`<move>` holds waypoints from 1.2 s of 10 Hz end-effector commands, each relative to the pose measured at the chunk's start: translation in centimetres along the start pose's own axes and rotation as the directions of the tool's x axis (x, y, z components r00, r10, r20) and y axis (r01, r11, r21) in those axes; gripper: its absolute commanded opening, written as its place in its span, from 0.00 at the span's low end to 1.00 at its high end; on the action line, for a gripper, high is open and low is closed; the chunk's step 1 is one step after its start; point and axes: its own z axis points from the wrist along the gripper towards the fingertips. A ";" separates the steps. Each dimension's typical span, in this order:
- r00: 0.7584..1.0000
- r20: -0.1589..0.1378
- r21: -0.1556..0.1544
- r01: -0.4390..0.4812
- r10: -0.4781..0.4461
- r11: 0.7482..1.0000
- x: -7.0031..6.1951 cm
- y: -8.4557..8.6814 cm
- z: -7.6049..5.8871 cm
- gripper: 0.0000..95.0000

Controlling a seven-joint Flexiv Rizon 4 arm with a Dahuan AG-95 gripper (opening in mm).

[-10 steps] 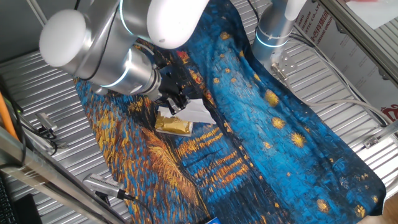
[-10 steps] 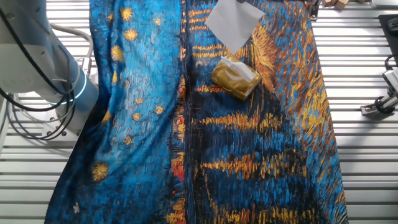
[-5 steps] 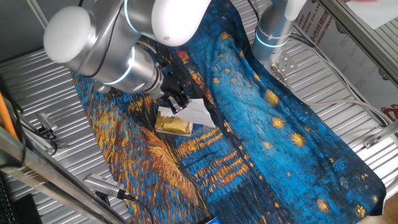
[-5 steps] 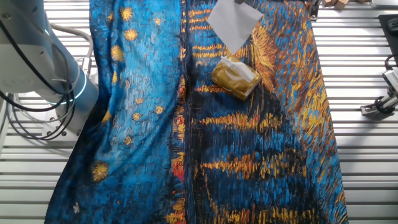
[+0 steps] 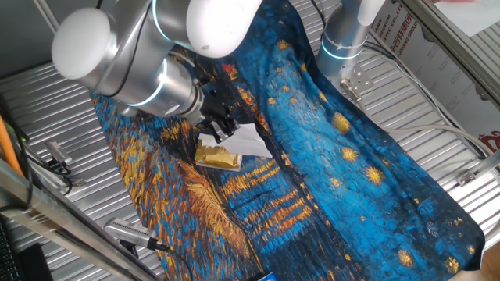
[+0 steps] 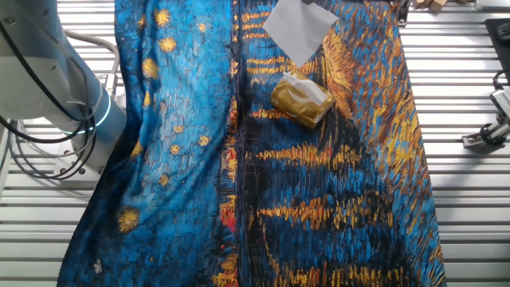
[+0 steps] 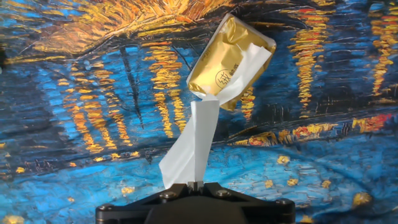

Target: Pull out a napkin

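The napkin (image 7: 198, 134) is seen in the hand view as a thin, plain white sheet, drawn into a narrow creased strip that widens toward the gripper (image 7: 194, 185). Its lower end is pinched between the jaws, which are closed tightly on it with no gap visible. Its upper end hangs free, clear of a shiny gold packet (image 7: 229, 60), which is marked with a small round emblem and lies tilted on the patterned blue and orange cloth (image 7: 74, 124). In the other fixed view, the napkin (image 6: 299, 30) is shown as a flat white diamond shape near the far edge of the desk (image 6: 466, 199), just beyond the packet (image 6: 301, 100). In one fixed view, the gripper (image 5: 219, 125) is in plain view at the end of the arm (image 5: 141, 55), with white paper (image 5: 246, 140) beside the packet (image 5: 217, 158).
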 end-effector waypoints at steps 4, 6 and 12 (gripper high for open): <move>0.988 0.022 0.038 0.150 -0.151 0.988 0.0 0.0 -0.1 0.00; 0.978 0.041 0.054 0.204 -0.206 0.978 0.0 0.0 -0.1 0.00; 0.925 0.144 0.112 0.337 -0.351 0.935 0.0 0.0 -0.1 0.00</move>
